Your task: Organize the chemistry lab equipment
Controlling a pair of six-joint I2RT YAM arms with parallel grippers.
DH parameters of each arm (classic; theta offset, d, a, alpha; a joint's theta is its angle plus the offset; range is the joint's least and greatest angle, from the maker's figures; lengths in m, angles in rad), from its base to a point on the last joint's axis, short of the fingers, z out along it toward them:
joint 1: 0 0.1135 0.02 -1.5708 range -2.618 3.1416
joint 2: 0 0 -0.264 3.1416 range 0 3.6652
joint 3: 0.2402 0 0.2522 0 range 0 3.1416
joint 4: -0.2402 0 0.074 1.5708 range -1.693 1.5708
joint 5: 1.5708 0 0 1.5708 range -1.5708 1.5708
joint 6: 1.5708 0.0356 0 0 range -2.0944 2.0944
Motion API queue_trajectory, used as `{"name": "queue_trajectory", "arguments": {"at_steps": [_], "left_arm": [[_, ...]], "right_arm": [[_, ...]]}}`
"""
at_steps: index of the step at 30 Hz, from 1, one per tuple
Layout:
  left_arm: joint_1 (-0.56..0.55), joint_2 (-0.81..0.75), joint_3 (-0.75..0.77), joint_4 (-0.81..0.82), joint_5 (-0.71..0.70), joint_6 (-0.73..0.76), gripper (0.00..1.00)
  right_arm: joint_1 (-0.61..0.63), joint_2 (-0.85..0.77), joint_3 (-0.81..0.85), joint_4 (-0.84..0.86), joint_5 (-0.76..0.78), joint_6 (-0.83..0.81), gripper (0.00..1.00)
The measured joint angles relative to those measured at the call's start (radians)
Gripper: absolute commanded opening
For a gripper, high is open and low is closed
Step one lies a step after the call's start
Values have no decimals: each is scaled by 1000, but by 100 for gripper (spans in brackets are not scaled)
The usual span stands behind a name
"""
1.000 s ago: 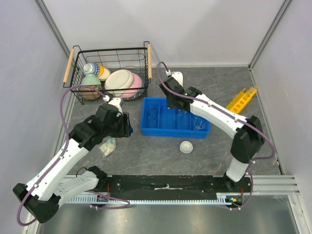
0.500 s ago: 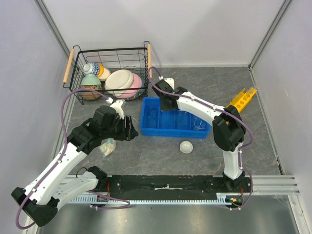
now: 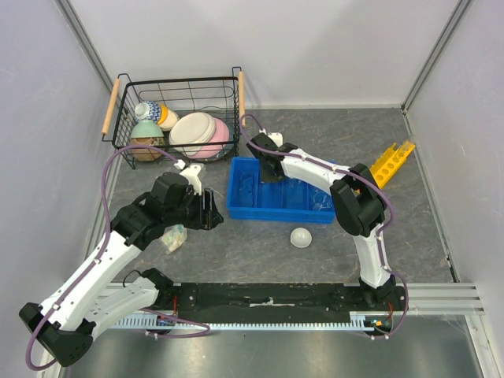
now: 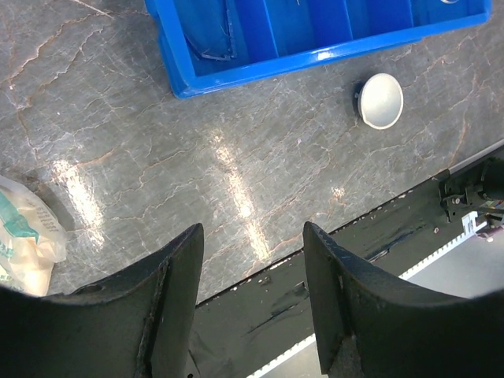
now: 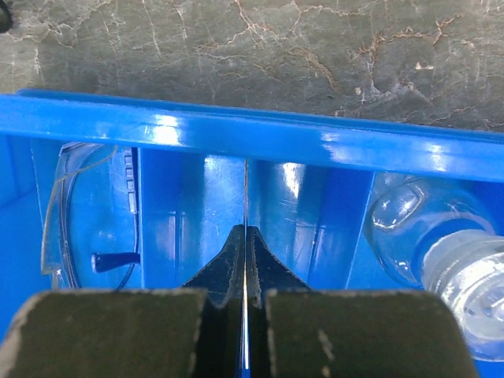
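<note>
My right gripper [image 3: 272,168] is over the back left of the blue tray [image 3: 283,214]. In the right wrist view it [image 5: 246,232] is shut and empty above the thin divider between the middle compartments. Clear safety glasses lie in the compartment to the left and a clear flask [image 5: 441,244] to the right. A small white domed dish [image 3: 301,236] lies on the table in front of the tray and also shows in the left wrist view [image 4: 381,100]. The yellow rack [image 3: 389,160] lies at the far right. My left gripper [image 3: 211,211] is open and empty [image 4: 252,228] left of the tray.
A black wire basket [image 3: 177,118] with pastel bowls and cups stands at the back left. A crumpled plastic bag [image 3: 173,235] lies under my left arm and shows in the left wrist view [image 4: 24,236]. The tray's front wall [image 4: 315,59] lies ahead of my left gripper.
My right arm has folded in and its gripper has moved down over the tray's left part. My left gripper has shifted a little to the right.
</note>
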Motion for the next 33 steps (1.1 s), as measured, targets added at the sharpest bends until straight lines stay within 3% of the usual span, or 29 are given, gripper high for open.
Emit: {"name": "queue_trajectory", "arguments": {"at_steps": [5,8,9,12,20,24,33], "left_arm": [[0,0,-3,0,0,5,60],[0,1,-3,0,0,6,60],[0,1,-3,0,0,7,60],[0,2,-4,0,0,8,60],[0,16,-4,-1,-8,10,60],[0,17,-4,-2,-23,10,60],[0,28,11,-5,-31,10,60]], "right_arm": [[-1,5,-12,7,-2,2,4],[-1,5,-17,9,-7,4,22],[-1,5,-18,9,-9,3,35],[1,-6,-21,4,-21,-11,47],[25,-121,-14,-54,-14,-40,54],[60,-281,-38,-89,14,-53,55],[114,-772,-407,-153,85,-17,56]]}}
